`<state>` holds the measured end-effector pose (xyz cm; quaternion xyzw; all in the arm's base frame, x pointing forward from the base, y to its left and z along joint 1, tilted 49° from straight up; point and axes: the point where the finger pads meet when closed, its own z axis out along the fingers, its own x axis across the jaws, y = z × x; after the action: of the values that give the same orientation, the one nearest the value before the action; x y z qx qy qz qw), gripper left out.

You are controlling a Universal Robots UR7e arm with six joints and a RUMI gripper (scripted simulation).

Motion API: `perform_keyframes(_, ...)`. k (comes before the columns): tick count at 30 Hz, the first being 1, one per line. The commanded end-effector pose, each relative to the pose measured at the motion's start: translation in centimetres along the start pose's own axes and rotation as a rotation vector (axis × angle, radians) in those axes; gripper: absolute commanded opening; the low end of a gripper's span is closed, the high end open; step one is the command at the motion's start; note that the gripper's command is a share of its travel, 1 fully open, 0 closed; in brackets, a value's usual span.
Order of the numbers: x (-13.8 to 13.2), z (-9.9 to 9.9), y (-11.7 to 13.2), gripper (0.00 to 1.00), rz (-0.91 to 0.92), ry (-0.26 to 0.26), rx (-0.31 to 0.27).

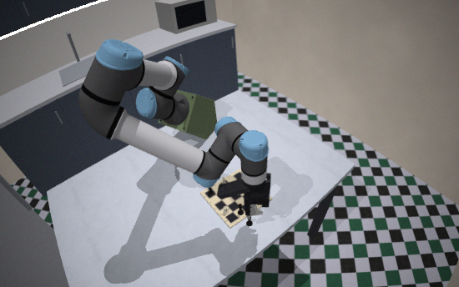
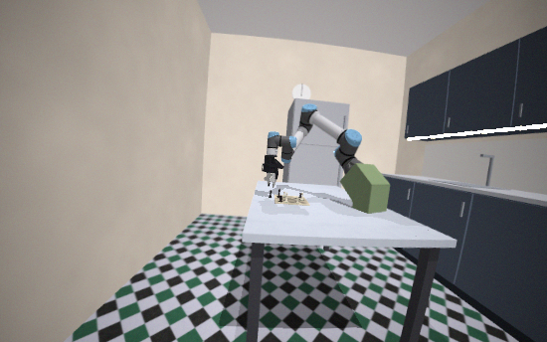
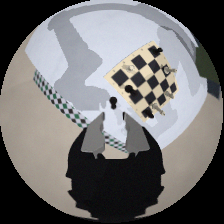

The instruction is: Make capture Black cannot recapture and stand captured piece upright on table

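Note:
A black chess piece (image 1: 249, 224) (image 2: 270, 194) (image 3: 113, 102) stands upright on the table, just off the board's edge. My gripper (image 1: 250, 214) (image 2: 271, 185) (image 3: 113, 112) is partly open and empty, with its fingertips a little above that piece. The chessboard (image 1: 208, 195) (image 2: 303, 203) (image 3: 138, 62) lies beside it. A tall black piece (image 1: 240, 210) (image 3: 129, 90) and a white piece (image 1: 225, 211) (image 3: 131, 68) stand near the board's near side. Another black piece (image 3: 158, 50) is near the far corner. White pieces (image 3: 157, 108) (image 3: 169, 94) are along another side, near a black piece (image 3: 148, 114). Piece types are too small to tell.
The board and pieces are close beside the gripper. The white table's edge (image 2: 348, 242) runs near the off-board piece's side. The arm's green base block (image 1: 202, 114) (image 2: 370, 191) stands at the other side of the table. The gripper hides part of the board in the top view.

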<state>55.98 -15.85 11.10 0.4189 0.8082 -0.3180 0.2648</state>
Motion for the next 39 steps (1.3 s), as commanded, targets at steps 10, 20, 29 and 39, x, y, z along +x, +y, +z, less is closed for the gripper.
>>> perform_keyframes(10,0.0,-4.1,0.0,0.25,0.001,0.003,0.002)
perform_keyframes(20,0.0,-4.1,0.0,1.0,0.001,0.003,0.002)
perform_keyframes(29,0.0,-4.1,0.0,1.0,0.001,0.003,0.002)
perform_keyframes(39,0.1,-4.1,0.0,1.0,0.008,0.003,0.002)
